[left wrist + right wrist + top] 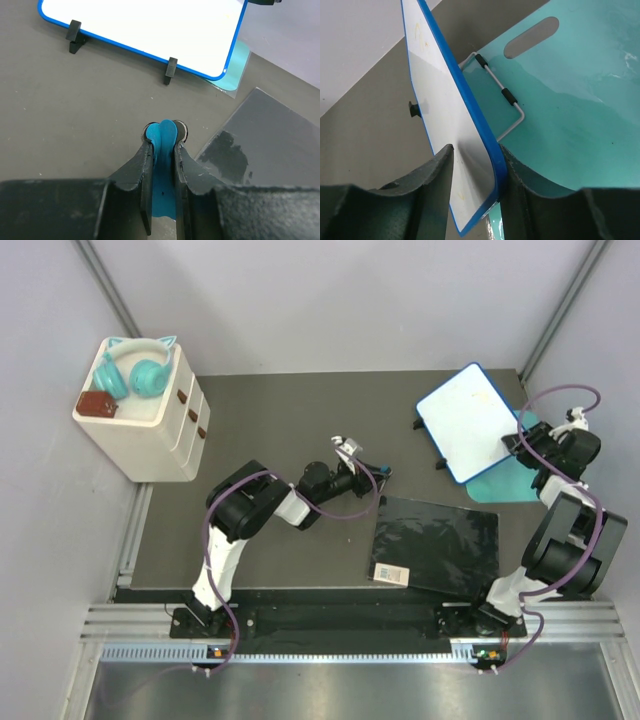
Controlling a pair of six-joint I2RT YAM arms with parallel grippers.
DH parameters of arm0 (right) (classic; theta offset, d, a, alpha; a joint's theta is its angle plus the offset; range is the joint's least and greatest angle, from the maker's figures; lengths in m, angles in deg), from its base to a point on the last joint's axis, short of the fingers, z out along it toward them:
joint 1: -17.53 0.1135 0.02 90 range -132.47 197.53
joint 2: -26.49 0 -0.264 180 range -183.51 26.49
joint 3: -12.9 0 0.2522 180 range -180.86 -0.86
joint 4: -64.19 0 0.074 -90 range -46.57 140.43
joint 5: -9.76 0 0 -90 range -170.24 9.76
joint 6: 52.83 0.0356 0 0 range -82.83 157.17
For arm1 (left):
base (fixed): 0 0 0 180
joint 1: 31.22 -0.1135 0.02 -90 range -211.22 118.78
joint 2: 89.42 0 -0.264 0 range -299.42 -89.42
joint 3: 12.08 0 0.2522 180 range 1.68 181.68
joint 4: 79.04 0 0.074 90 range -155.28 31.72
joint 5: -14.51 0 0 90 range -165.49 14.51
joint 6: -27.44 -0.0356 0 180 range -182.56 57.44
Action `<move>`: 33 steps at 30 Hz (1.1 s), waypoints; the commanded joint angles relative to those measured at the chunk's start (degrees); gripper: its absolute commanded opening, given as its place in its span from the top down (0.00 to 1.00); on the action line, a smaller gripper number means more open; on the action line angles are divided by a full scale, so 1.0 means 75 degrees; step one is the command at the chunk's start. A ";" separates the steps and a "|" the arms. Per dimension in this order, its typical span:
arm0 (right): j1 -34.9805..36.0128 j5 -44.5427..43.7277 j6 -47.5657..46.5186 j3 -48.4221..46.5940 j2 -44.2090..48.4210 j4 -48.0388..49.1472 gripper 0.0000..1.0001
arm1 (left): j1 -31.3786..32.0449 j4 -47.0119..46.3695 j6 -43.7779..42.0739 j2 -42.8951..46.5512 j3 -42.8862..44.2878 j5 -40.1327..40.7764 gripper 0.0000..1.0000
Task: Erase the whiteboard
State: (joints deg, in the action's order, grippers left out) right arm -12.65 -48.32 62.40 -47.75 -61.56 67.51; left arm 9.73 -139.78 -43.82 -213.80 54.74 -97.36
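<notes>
The whiteboard (468, 420), white with a blue rim, stands tilted at the back right on small black feet (171, 68). My right gripper (522, 447) is closing on its right corner; in the right wrist view the fingers (475, 150) are around the rim and face of the whiteboard (445, 115), which bears faint yellow marks (422, 40). My left gripper (350, 454) is near the table's middle, left of the board and apart from it. It is shut on a flat blue piece (162, 140), with the whiteboard (150, 25) ahead of it.
A teal mat (500, 485) lies under the board's right side, with a wire stand (507, 95) on it. A glossy black sheet (437, 545) lies at the front right. A white drawer unit (140, 410) with teal headphones (135, 370) stands at the back left.
</notes>
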 commanded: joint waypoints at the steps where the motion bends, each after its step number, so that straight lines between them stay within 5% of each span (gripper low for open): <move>1: -0.0043 0.0349 -0.0013 0.0076 0.0045 0.0628 0.62 | -0.0092 -0.2735 -0.0026 -0.0116 0.0285 0.0079 1.00; 12: 0.0366 0.0830 -0.0527 0.0569 0.0185 0.0362 0.89 | -0.0280 -0.2278 -0.0179 -0.0069 0.0753 0.0373 1.00; 20: 0.1350 0.0256 -0.1559 0.0826 0.1017 -0.0625 0.92 | -0.0327 -0.1903 -0.0167 -0.0104 0.1362 0.0431 1.00; 33: 0.1515 0.0759 -0.1771 0.1155 0.1275 -0.1211 0.96 | -0.0245 -0.1107 -0.0108 -0.0724 0.3319 0.0186 1.00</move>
State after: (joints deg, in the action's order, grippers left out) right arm -3.09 -45.63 52.96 -41.72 -51.59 66.49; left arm 7.48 -139.89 -44.69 -217.38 74.56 -94.37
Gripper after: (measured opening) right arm 0.092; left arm 0.209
